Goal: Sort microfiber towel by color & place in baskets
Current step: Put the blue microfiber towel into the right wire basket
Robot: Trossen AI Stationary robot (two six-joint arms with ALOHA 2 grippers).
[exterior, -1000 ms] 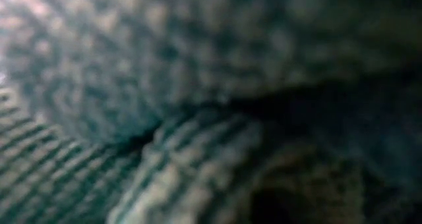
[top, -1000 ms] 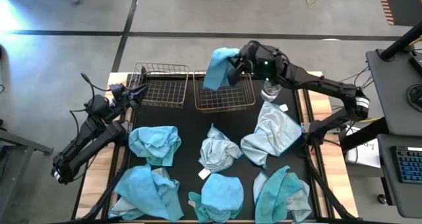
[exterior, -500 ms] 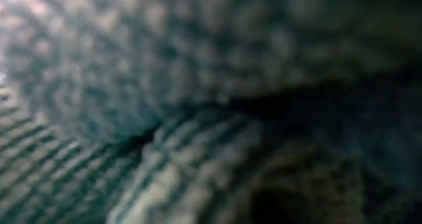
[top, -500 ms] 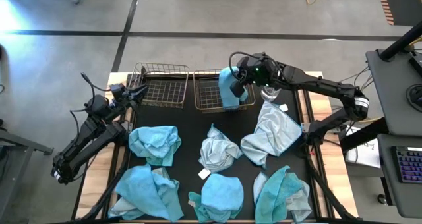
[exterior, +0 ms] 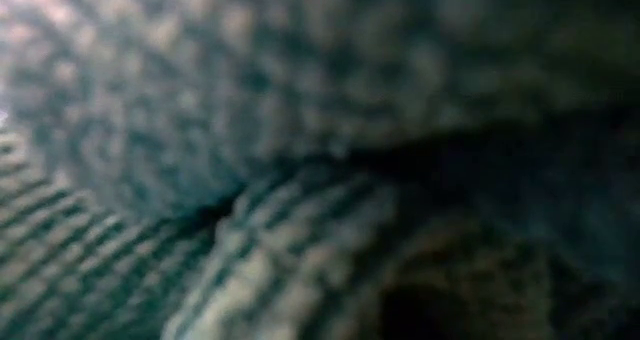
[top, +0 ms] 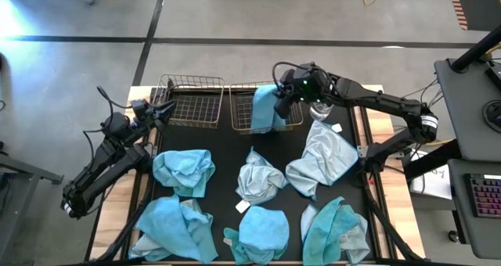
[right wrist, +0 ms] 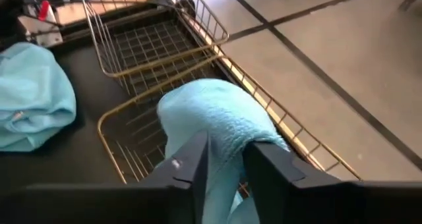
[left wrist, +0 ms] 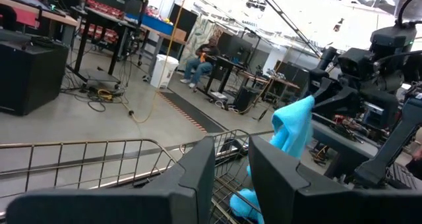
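Overhead and wrist views, one moment. The right hand [top: 280, 103] was positioned over the right basket [top: 244, 117], near the bench's far edge; a turquoise towel [top: 266, 109] hung from it into that basket. In the right wrist view the cloth [right wrist: 211, 115] was seen bunched between the two dark fingers [right wrist: 188, 165], which stood slightly apart with the towel filling the gap; whether it was clamped or merely draped betw. them could not be told. The towel's lower end lay on the basket's wire floor.

The left hand [top: 162, 109] was held at the left basket [top: 188, 102], by the far-left corner of the bench [top: 227, 145], w/ nothing in it; in the left wrist view its fingers [left wrist: 198, 178] stood apart w/ a narrow gap. No towel was seen in the left basket.

On the black bench surface the remaining towels were spread: turquoise ones at left-centre [top: 184, 170], near-left [top: 174, 228], near-centre [top: 262, 233] and near-right [top: 333, 228]; pale grey-blue ones at centre [top: 258, 180] and right-centre [top: 321, 166]. A clear spray bottle [top: 321, 109] stood just beside the right basket, toward the right edge.

The low view was blocked by blurred cloth texture; nothing could be told from it.
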